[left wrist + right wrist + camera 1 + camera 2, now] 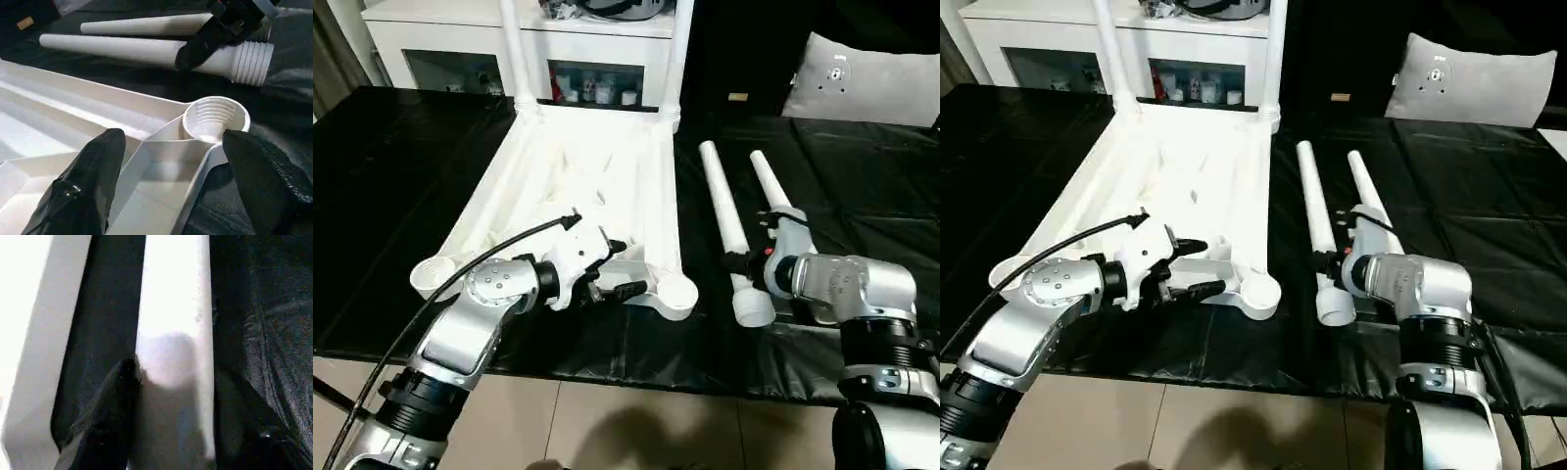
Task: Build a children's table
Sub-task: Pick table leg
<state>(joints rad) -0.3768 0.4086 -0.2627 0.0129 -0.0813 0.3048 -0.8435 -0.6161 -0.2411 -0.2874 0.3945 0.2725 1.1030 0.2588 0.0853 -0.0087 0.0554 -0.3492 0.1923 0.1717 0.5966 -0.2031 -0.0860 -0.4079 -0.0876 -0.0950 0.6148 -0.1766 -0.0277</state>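
top (pixel 578 186) upside down on bench (pixel 401 166), sockets up for legs | left pincer (pixel 168 161) open astride near socket (pixel 215 117), likely steadying | right pincer (pixel 171 396) gripping leg (pixel 724 211) by threaded end; second loose leg (pixel 769 181) just beyond | legs: 2 fitted, 2 loose | sockets free: 2

The tabletop (pixel 578 186) lies upside down on the work table (pixel 391 176), with two legs (pixel 514 49) standing up from its far corner sockets. Behind the work table stands a cabinet (pixel 440 39). To the right of the tabletop two loose legs (pixel 722 211) lie side by side, thick ends nearest. The left gripper (pixel 612 274) sits over the tabletop's near edge, just left of the near right socket (pixel 215 117). The right gripper (pixel 171 421) straddles the nearer loose leg, one finger on either side. A cushion (pixel 862 88) lies at the far right.
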